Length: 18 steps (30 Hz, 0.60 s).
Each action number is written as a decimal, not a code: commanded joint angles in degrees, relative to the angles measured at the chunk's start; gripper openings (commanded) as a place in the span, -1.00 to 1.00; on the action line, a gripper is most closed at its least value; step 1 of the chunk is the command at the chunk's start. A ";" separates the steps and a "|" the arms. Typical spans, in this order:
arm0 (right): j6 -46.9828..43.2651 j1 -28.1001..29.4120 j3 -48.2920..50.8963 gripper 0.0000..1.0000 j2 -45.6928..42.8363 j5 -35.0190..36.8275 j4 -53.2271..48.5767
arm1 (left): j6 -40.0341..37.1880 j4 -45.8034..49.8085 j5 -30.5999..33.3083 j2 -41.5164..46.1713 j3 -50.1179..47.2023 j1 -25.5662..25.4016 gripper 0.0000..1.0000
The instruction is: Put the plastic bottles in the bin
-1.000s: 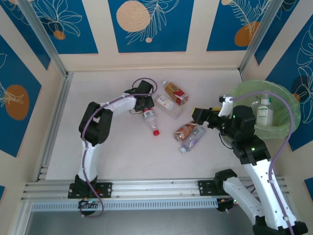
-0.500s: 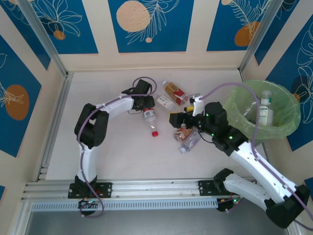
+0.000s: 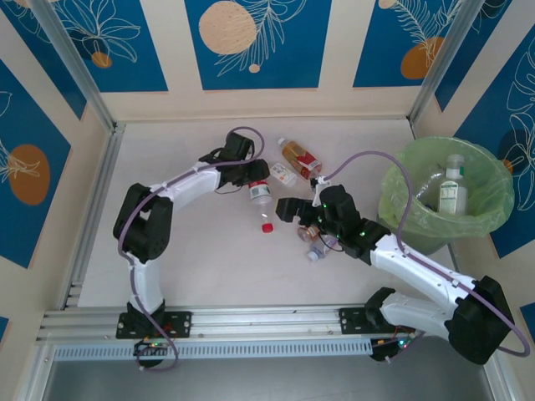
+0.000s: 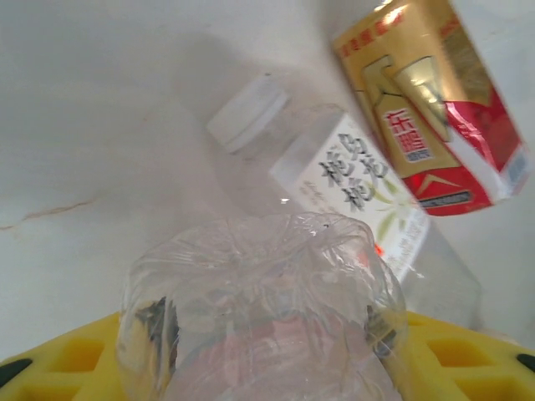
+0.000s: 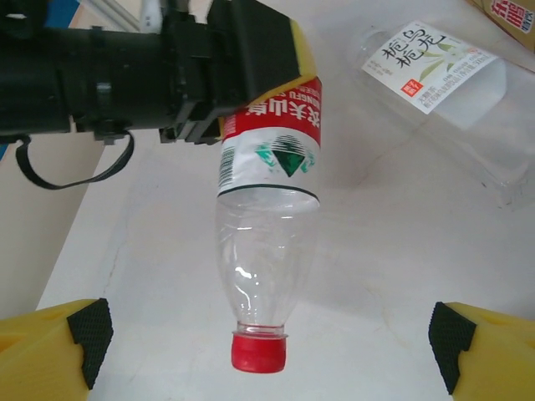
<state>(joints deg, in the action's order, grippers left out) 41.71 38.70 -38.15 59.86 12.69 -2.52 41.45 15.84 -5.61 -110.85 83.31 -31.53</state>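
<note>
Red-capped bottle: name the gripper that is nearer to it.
Left. The left gripper is shut on the red-capped bottle at its labelled end; the right gripper stands open just off its capped end, not touching.

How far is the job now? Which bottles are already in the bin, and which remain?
Done: one white-labelled bottle stands in the bin. In hand: the left gripper is shut on the red-capped bottle; the right gripper is open. Left: the gold-labelled bottle, the clear bottle beside it, two bottles under the right arm.
</note>
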 commanded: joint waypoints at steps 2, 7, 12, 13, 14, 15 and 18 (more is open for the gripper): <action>3.36 -0.49 -0.48 1.00 0.93 -1.76 0.99 | 0.37 -6.23 -4.76 4.60 -2.96 -0.22 0.09; 6.49 -0.49 -0.45 1.00 3.21 -2.10 2.95 | 0.40 -11.88 -8.47 6.82 -5.20 -0.27 0.09; 9.19 -0.83 0.01 1.00 6.43 -3.98 8.21 | 0.51 -17.35 -13.94 7.31 -6.69 -0.25 0.09; 9.52 -0.90 -0.35 1.00 7.17 -4.22 8.42 | 0.71 -18.53 -14.99 7.39 -6.96 -0.20 0.09; 9.83 -0.90 -0.87 1.00 7.90 -4.45 8.53 | 0.74 -19.33 -15.98 7.37 -7.06 -0.22 0.09; 9.83 -0.86 -1.26 1.00 8.44 -4.63 8.94 | 0.73 -19.69 -16.62 7.40 -7.02 -0.22 0.09; 9.51 -0.93 -2.07 1.00 10.29 -6.28 11.58 | 1.06 -21.57 -18.43 7.47 -7.36 -0.25 0.10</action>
<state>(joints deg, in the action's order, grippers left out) 50.00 38.11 -38.13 68.99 8.54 4.58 41.87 -0.99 -19.66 -105.36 76.84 -31.53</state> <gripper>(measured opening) 0.999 0.551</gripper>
